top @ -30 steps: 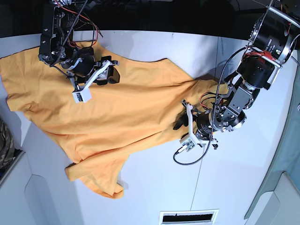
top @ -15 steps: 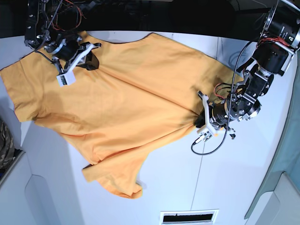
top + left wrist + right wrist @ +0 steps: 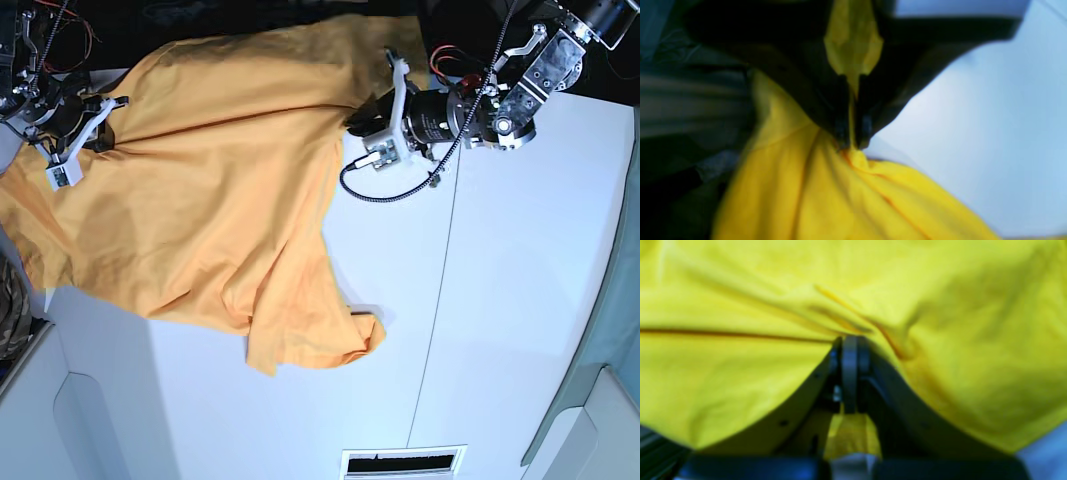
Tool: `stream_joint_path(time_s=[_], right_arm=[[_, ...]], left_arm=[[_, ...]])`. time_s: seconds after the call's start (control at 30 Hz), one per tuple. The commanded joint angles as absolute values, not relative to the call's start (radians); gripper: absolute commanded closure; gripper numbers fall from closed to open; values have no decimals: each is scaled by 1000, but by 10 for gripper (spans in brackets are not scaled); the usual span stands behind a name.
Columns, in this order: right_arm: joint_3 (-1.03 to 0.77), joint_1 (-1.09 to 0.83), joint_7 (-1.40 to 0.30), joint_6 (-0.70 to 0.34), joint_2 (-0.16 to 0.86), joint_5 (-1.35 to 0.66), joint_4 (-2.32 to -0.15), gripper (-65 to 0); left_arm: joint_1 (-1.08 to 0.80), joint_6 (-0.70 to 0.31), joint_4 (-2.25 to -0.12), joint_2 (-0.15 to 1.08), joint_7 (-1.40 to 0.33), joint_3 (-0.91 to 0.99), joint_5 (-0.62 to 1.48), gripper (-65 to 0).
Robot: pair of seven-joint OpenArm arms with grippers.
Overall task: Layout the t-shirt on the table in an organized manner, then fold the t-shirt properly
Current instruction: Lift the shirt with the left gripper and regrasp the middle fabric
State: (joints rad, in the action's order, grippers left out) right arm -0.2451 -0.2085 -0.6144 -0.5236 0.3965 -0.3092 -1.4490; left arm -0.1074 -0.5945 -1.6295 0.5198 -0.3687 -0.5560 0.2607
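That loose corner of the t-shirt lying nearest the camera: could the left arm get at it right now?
Probably not at once. The left gripper has its jaws shut on the t-shirt up at the far edge. The corner lies on the bare table with nothing over it, so the path looks free once it lets go.

Both wrist views blurred, t-shirt (image 3: 220, 190) top edge lost against the dark background, camouflage cloth (image 3: 12, 320) cut by left edge
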Motion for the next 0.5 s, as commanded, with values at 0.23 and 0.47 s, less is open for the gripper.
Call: stream_joint_path(time_s=[0.23, 0.47], right_arm=[[-274, -200, -606, -521, 409, -405, -1460, -221], [-276, -191, -606, -521, 371, -433, -1460, -223]], left_arm=[[-1, -425, -1688, 498, -340, -460, 276, -321], [173, -319, -1603, 391, -329, -425, 314, -320]])
